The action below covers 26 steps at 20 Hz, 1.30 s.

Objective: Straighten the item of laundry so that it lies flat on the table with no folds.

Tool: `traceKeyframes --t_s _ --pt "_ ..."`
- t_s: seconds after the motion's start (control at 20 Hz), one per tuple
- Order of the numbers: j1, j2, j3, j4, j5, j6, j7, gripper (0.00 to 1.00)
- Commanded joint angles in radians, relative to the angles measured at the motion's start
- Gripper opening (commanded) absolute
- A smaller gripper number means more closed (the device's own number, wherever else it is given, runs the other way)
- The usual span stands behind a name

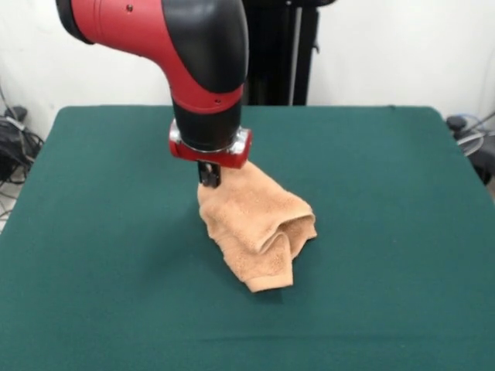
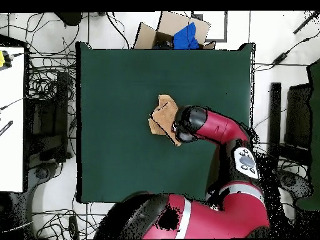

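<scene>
The item of laundry (image 1: 259, 232), a peach-orange towel, lies crumpled and folded over itself near the middle of the green table (image 1: 100, 232). Its far left corner rises up to my gripper (image 1: 209, 176), whose black fingers look pinched together on that raised edge. The rest of the cloth slopes down and bunches toward the front right. Seen from overhead, the towel (image 2: 162, 115) is a folded patch on the table (image 2: 119, 94), and the arm's red and black head (image 2: 190, 123) covers its right part and hides the gripper.
Green felt surrounds the towel on all sides. Off the table, a cardboard box holding something blue (image 2: 181, 34) sits past one edge, and cables (image 2: 47, 81) and equipment lie on the floor around it.
</scene>
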<state>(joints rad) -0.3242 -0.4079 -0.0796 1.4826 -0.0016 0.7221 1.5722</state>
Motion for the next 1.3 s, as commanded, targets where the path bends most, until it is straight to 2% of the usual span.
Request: traceKeyframes --t_s 0.05,0.9,1.3 --pt "0.043 0.066 0.021 -0.124 0.063 0.021 0.255 0.00" --pt "0.159 0.247 -0.030 -0.354 0.167 0.064 0.410 0.00" --pt "0.176 0.267 -0.053 -0.372 0.195 0.060 0.425 0.00"
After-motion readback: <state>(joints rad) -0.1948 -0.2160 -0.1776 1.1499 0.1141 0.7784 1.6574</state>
